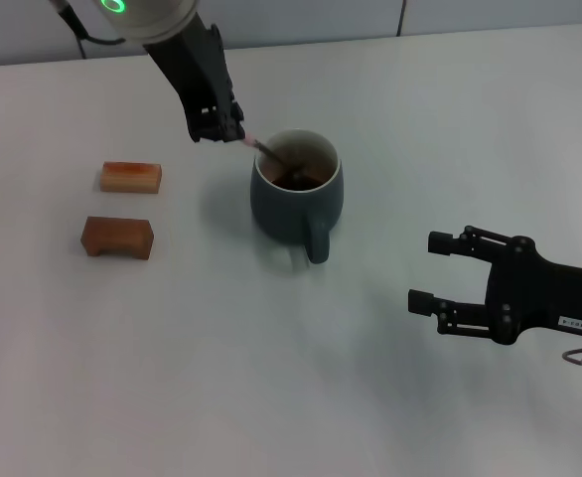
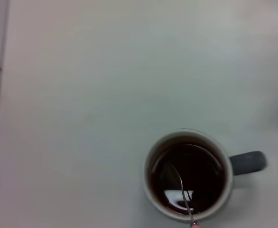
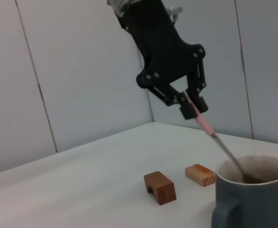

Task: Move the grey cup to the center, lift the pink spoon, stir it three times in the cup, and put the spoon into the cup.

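The grey cup [image 1: 297,193] stands upright near the middle of the table, handle toward the front, with dark brown liquid inside. My left gripper [image 1: 229,133] hangs just behind and left of the cup, shut on the pale pink handle of the pink spoon [image 1: 263,151]. The spoon slants down so its metal bowl sits in the liquid. From above in the left wrist view, the cup [image 2: 189,173] shows the spoon's neck [image 2: 182,190] in the drink. The right wrist view shows the left gripper [image 3: 192,108] holding the spoon [image 3: 217,139] over the cup [image 3: 253,197]. My right gripper [image 1: 425,270] rests open at the front right.
Two brown wooden blocks lie left of the cup: a lighter one [image 1: 131,177] farther back and a darker arched one [image 1: 118,237] nearer the front. A wall runs along the table's far edge.
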Tool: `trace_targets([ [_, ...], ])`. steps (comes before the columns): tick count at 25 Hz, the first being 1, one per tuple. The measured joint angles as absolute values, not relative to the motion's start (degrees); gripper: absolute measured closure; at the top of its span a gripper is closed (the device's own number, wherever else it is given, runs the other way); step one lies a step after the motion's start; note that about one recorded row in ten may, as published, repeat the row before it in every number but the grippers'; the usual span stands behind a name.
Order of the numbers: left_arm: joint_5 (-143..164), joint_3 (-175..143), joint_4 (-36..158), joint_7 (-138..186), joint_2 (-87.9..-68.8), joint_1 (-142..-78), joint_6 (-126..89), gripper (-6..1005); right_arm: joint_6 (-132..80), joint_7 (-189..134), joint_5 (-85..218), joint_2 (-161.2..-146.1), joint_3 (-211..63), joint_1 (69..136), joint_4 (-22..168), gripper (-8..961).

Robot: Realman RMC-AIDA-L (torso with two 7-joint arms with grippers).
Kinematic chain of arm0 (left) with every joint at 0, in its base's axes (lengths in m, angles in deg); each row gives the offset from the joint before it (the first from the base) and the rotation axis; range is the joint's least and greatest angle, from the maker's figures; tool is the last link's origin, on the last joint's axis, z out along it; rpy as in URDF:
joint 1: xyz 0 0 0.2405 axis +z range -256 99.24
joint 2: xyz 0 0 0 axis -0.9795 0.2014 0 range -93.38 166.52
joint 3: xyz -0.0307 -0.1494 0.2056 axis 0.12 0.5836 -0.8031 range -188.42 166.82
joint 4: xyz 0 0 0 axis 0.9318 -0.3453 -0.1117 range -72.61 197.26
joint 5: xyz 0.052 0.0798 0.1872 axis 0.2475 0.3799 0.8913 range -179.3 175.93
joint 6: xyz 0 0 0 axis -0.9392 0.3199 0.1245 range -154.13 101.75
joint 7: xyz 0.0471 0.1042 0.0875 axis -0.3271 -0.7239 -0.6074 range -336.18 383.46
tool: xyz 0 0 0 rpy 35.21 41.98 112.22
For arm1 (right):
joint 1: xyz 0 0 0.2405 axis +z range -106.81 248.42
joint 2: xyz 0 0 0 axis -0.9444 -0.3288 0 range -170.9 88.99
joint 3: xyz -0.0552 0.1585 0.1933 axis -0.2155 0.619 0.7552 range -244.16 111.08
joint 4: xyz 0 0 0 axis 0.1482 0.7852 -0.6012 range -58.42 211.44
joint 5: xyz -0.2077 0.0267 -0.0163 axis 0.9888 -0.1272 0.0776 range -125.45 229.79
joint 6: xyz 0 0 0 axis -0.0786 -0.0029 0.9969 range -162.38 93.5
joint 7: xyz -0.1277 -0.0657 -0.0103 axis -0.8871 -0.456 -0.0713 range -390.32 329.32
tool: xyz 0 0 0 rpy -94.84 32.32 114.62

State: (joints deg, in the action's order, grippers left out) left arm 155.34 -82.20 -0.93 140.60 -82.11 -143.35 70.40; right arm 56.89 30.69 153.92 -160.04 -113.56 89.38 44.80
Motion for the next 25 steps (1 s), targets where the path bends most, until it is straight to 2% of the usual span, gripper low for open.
trace_targets([
  [16,154.8,-82.42,-0.45,142.7,-82.42,-144.18,70.78,862,57.19,30.75,153.95,-160.04,-113.56,89.49,44.73,126],
  [25,145.16,-71.31,-8.99,140.17,-81.72,-141.18,69.75,545,57.17,30.76,153.95,-159.95,-113.56,89.12,44.5,126],
])
